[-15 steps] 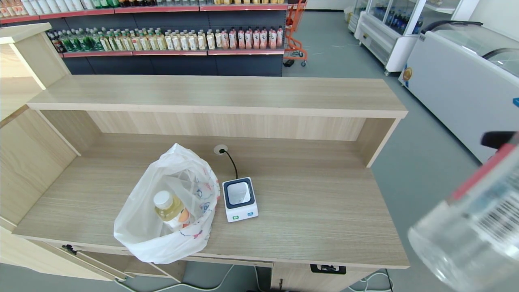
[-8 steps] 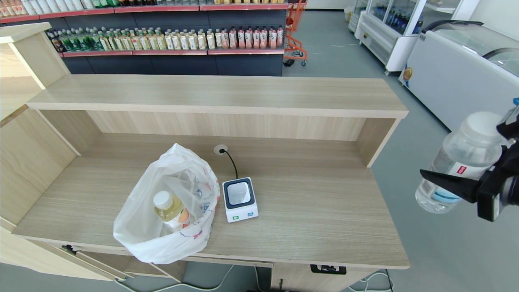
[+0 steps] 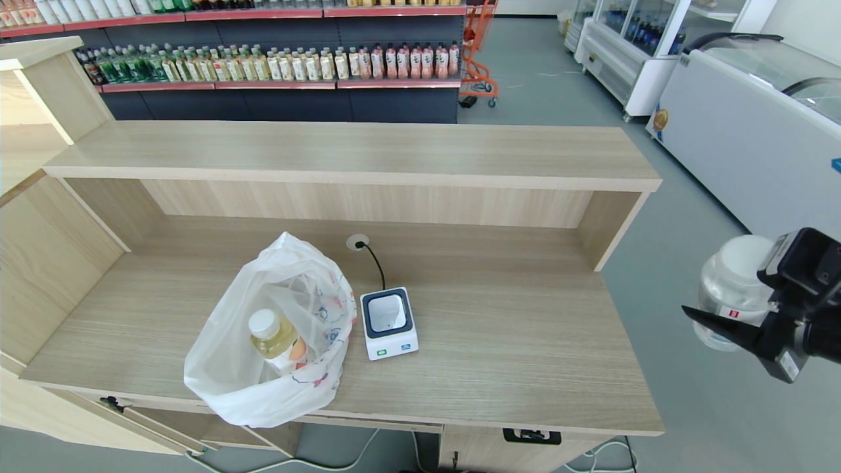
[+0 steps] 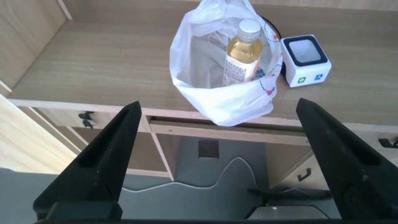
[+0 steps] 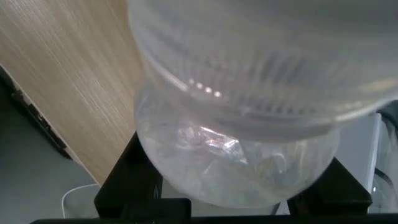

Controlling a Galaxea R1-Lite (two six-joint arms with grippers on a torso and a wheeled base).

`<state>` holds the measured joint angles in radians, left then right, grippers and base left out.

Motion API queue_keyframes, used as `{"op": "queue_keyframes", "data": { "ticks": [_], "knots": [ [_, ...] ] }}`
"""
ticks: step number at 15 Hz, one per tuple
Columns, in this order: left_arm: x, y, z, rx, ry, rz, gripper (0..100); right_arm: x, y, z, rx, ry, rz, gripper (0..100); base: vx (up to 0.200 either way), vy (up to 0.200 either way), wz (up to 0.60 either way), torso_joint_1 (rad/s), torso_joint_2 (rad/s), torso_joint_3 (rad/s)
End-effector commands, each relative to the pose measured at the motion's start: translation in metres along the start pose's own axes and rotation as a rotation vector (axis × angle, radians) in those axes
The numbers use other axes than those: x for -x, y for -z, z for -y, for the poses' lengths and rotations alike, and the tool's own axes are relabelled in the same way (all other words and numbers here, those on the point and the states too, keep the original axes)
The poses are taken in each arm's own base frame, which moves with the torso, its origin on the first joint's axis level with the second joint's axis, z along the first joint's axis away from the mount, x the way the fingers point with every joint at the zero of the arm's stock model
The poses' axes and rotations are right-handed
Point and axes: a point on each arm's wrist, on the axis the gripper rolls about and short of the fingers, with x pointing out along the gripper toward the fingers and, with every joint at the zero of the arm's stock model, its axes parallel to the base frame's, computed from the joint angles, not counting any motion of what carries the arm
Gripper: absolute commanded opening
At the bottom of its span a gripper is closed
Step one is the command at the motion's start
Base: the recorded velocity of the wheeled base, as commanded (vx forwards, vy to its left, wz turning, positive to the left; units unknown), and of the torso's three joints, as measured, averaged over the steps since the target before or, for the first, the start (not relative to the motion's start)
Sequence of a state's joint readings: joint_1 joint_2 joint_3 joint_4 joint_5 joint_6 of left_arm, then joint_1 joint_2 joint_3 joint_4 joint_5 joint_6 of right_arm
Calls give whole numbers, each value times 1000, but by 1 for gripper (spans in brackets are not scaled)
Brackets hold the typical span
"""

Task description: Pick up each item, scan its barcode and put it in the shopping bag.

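Counter: a light wood-grain top with a raised ledge along the far side and upright panels at both ends.
Shopping bag: white plastic, mouth open, standing on the near left part of the counter, with its base reaching the near edge.
Bag contents: one tea bottle with a white cap and yellowish drink, upright.
Scanner: a small white box with a dark-framed window, just beside the bag on its right. A black cable runs from it to a round hole farther back.
Right gripper: clamped on a clear water bottle with a white cap, off the counter's right end over grey floor, well apart from the scanner.
Left gripper: fingers spread wide with nothing between them, held out before the counter's near edge.
Room: shelves of bottled drinks behind the counter, an orange trolley at their end, and white chest freezers along the right.
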<state>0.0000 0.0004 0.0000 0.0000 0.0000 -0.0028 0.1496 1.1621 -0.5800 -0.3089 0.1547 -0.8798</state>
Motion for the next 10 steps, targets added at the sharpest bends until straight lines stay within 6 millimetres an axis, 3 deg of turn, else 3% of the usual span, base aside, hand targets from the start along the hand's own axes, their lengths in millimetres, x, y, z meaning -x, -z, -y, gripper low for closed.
{"op": "queue_keyframes", "data": {
  "ticks": [1,8,10],
  "knots": [
    [0,0,0,0,0,0,100,2,2,-2,38,1,-3,0,0,0,0,0,0,0],
    [0,0,0,0,0,0,100,8,2,-3,120,42,10,0,0,0,0,0,0,0],
    [0,0,0,2,0,0,100,9,2,-5,128,36,12,0,0,200,0,2,2,-2]
  ]
}}
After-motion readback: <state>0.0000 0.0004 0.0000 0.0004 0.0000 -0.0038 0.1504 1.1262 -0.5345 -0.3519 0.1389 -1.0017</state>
